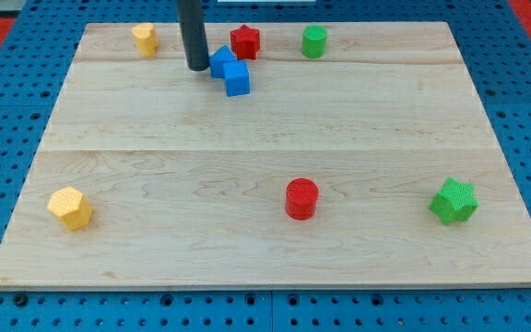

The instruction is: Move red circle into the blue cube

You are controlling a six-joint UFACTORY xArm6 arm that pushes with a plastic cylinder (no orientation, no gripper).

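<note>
While upright, red circle (301, 198) axis vertical.

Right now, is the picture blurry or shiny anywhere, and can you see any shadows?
In the camera view everything looks sharp and evenly lit; the pale wooden board shows no glare. The red round cylinder block casts only a faint soft shadow at its base. My tip stays crisp, just left of the blue cube block.
</note>
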